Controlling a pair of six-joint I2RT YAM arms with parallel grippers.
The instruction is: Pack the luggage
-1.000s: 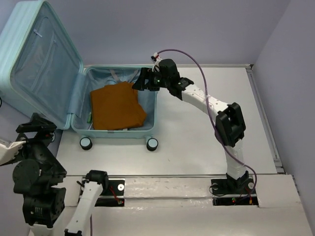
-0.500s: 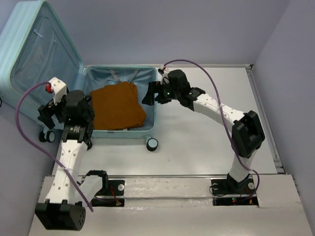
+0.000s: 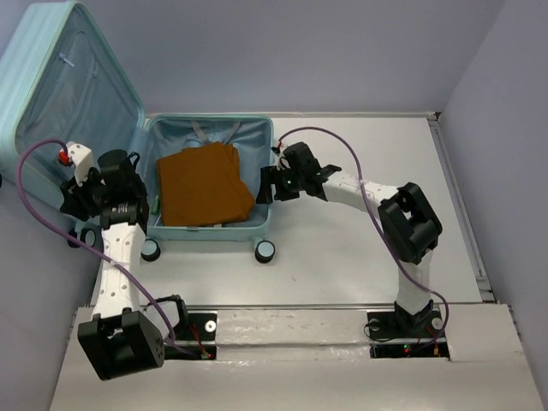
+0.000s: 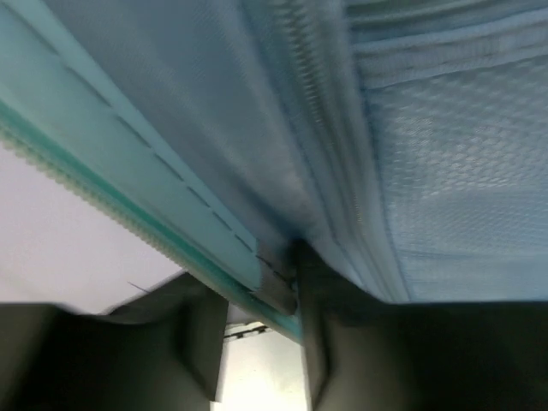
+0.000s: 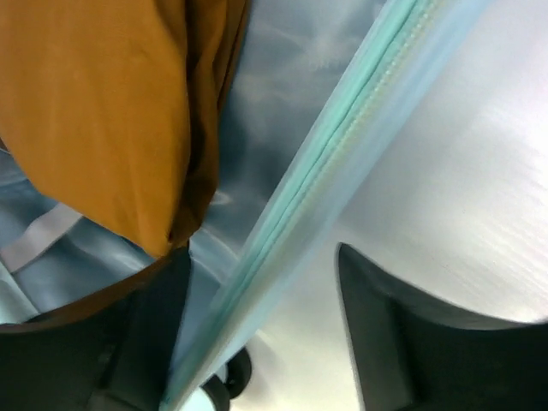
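Observation:
The luggage (image 3: 214, 229) lies open, its lid (image 3: 68, 111) standing up at the left. A folded orange-brown garment (image 3: 201, 184) fills the base. My left gripper (image 3: 79, 199) is at the lid's lower edge. In the left wrist view the lid's teal rim (image 4: 171, 248) and blue lining (image 4: 445, 171) run between the left gripper's (image 4: 257, 282) fingers, with table showing in the gap, so it is open. My right gripper (image 3: 265, 184) stands open astride the base's right wall (image 5: 342, 145), one finger inside beside the garment (image 5: 94, 111) and the other outside.
Two spinner wheels (image 3: 266, 251) (image 3: 151, 250) stick out from the base's near side. White table (image 3: 368, 240) stretches to the right of the case. Purple cables loop over both arms. A grey wall runs behind and along the right.
The left arm has turned and come down at the lid's lower edge, and its jaws have narrowed. The right gripper slid nearer along the base's right wall.

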